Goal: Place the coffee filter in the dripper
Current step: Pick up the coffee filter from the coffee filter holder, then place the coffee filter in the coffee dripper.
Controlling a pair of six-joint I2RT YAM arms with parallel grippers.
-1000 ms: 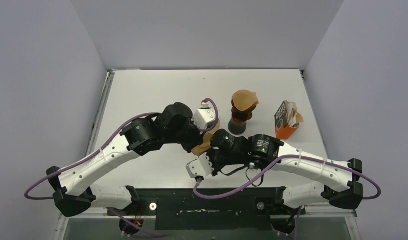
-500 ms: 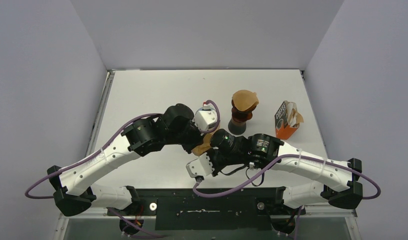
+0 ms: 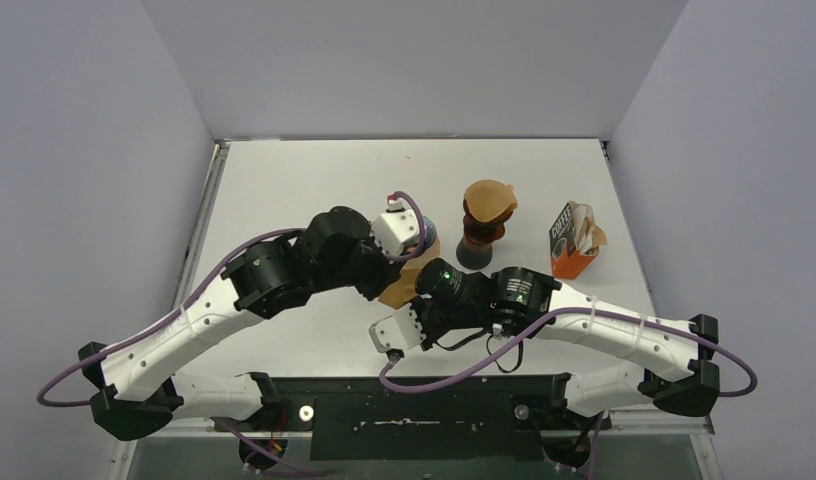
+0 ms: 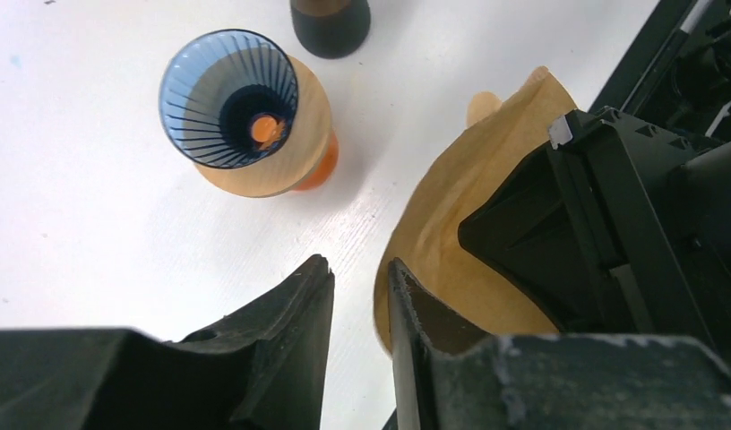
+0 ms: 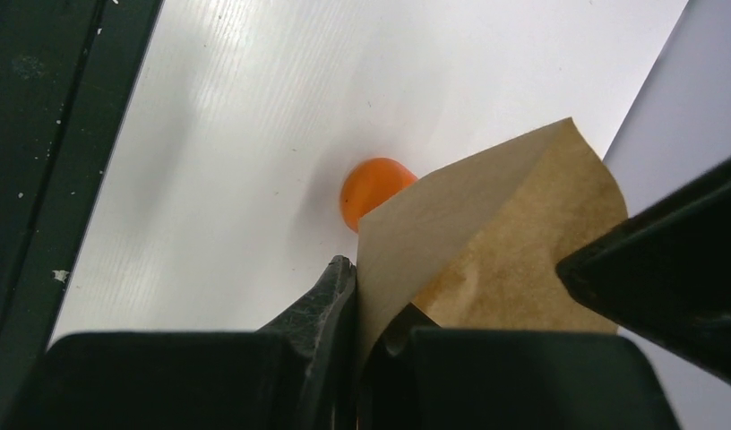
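A brown paper coffee filter point(image 4: 460, 233) hangs above the table between the two wrists; in the top view the coffee filter point(image 3: 397, 291) shows as a tan patch. My right gripper point(image 5: 366, 282) is shut on the edge of the filter point(image 5: 496, 224). My left gripper point(image 4: 357, 269) stands open by a narrow gap, with bare table between its fingers and the filter's edge lying against the inside of its right finger. The dripper point(image 4: 229, 98), a blue ribbed cone on a wooden ring with an orange base, stands a little beyond the filter. The left wrist half hides the dripper point(image 3: 430, 248) from above.
A second dripper with a brown filter in it point(image 3: 488, 200) sits on a dark stand point(image 4: 331, 22) further right. An orange filter box point(image 3: 569, 242) stands at the right. The two wrists crowd together near the table's front middle.
My left gripper's jaws have parted and let go of the filter, and the left arm has shifted slightly left and back. The right gripper keeps its hold.
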